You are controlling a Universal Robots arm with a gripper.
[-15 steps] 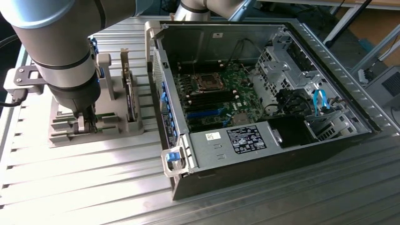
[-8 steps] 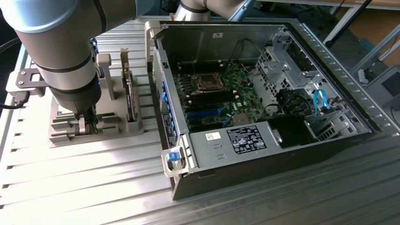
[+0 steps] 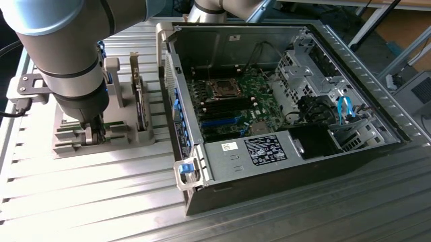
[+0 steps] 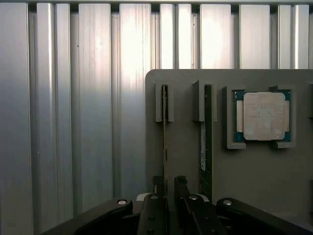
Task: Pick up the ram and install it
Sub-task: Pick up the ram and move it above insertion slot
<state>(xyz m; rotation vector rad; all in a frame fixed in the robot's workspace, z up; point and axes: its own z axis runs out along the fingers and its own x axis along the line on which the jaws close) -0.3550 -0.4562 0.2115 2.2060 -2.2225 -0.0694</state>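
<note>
In the exterior view, the gripper [image 3: 94,135] stood low over the grey holder [image 3: 67,146] on the ribbed counter [image 3: 101,196], to the exterior view's left of the open computer case [image 3: 283,116]. In the wrist view, the ram [image 4: 165,132] stood on edge in a holder slot. One end lay between the gripper's [image 4: 168,188] fingers, which were apart and not clamped on it. A dark card [image 4: 208,137] and a processor [image 4: 264,116] sat beside it.

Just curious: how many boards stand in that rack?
2: the thinner board between the gripper's fingers; the thicker board in the next slot, toward the square chip. More may be hidden.
</note>
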